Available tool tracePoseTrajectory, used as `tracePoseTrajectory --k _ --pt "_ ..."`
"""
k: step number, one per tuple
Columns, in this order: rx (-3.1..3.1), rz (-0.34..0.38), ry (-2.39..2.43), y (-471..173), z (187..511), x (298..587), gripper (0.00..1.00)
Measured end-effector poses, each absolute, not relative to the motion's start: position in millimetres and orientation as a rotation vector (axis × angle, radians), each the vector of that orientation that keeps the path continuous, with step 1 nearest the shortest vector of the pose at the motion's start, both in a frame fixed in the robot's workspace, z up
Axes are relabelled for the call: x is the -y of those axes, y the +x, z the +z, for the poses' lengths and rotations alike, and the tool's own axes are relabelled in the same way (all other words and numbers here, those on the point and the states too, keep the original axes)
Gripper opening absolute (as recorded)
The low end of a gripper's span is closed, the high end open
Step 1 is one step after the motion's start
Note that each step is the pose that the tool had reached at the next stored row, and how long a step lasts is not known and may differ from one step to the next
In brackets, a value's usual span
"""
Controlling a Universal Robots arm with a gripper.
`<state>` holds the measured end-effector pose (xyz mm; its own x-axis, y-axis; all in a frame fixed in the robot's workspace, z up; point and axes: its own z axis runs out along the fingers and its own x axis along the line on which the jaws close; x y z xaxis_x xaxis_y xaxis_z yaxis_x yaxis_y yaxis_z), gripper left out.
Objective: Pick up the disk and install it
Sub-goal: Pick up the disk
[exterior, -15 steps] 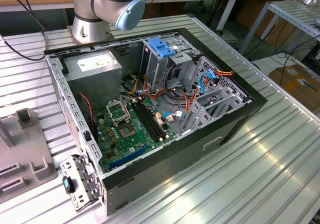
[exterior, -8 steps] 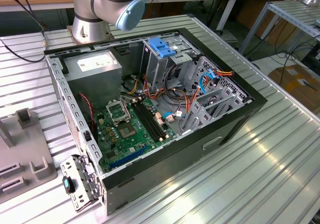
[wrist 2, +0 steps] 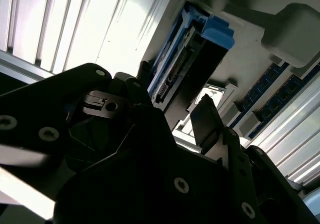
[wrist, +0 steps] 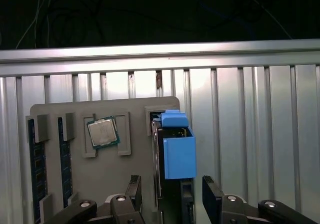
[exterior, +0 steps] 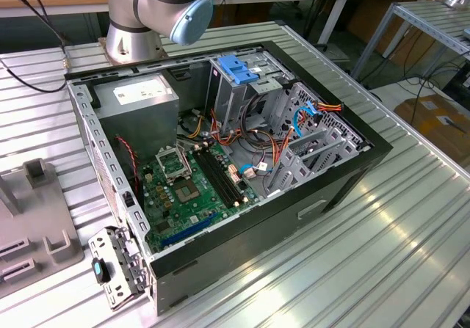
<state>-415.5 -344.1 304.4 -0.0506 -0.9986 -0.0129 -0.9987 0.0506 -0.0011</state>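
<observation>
Disk [wrist: 178, 156], slim metal with blue plastic rail, stands edgewise between black fingers [wrist: 213, 196] of the open hand [wrist: 173, 193].

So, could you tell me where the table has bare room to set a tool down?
Bare ribbed table lies between the computer case and the exterior view's right edge. Crowded: inside the case, and the grey fixture.

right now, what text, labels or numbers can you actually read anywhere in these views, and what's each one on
No text is readable, so nothing to quote.
White label on the grey power supply box, exterior view: print too small to read.
Green circuit board, exterior view: markings too small to read.
Chip in the grey tray, first wrist view: no marking legible.
Disk, first wrist view: plain blue side rail faces the camera, no print on it.
</observation>
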Motion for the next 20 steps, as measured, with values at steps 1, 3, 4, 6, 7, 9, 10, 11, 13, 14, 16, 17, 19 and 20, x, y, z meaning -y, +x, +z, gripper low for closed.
tracePoseTrajectory --k 1,3,4,6,7,9,10,11,13,14,16,17,19,20 --pt "-2.269 0.013 -2.157 -415.5 304.1 344.0 0.6" --pt "-2.269 0.013 -2.157 -415.5 303.8 342.7 0.6" --pt "-2.269 0.013 -2.157 -415.5 303.7 342.0 0.6" --pt "-2.269 0.013 -2.157 -415.5 303.6 341.8 0.6" --pt "-2.269 0.013 -2.157 -415.5 303.7 341.7 0.6" --pt "-2.269 0.013 -2.157 -415.5 303.7 341.4 0.6" --pt "-2.269 0.013 -2.157 -415.5 303.7 341.4 0.6" --pt "-2.269 0.013 -2.157 -415.5 303.7 341.4 0.6" --pt "-2.27 0.013 -2.157 -415.5 303.7 341.6 0.6" --pt "-2.269 0.013 -2.157 -415.5 303.7 342.2 0.6" --pt "-2.269 0.013 -2.157 -415.5 303.7 342.4 0.6" --pt "-2.269 0.013 -2.157 -415.4 303.7 342.4 0.6" --pt "-2.269 0.013 -2.157 -415.5 303.7 342.5 0.6" --pt "-2.269 0.013 -2.157 -415.5 303.6 342.5 0.6"
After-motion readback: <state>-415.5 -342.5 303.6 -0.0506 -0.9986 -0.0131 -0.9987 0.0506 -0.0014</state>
